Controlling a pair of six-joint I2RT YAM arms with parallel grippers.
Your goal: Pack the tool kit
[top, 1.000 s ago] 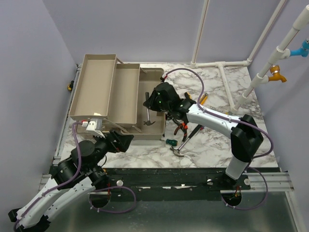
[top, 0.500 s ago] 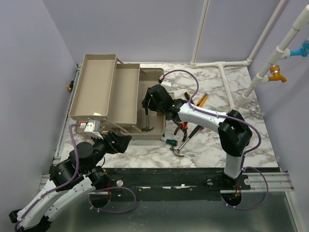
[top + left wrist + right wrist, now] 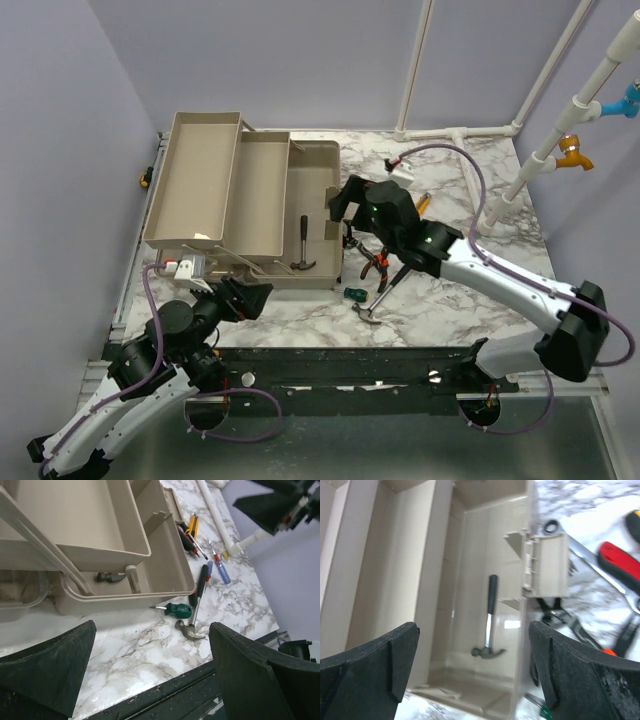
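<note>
Top external: right claw (image 3: 340, 203) fingers apart, empty, above box (image 3: 318, 165) right wall.
Packed: boxed hammer (image 3: 304, 245).
Next target: loose hammer (image 3: 388, 288) on worktop (image 3: 480, 190), near-right of that claw, handle pointing far-right.
Left claw (image 3: 250, 295): apart, farther off.

You're looking at a grey-veined white marble counter (image 3: 300, 312) closed in by plain lavender walls (image 3: 300, 60) on the left, far and right. White pipes (image 3: 415, 60) climb the far wall, one on the right carrying an orange fitting (image 3: 573, 152). A black rail (image 3: 350, 375) edges the near side.
</note>
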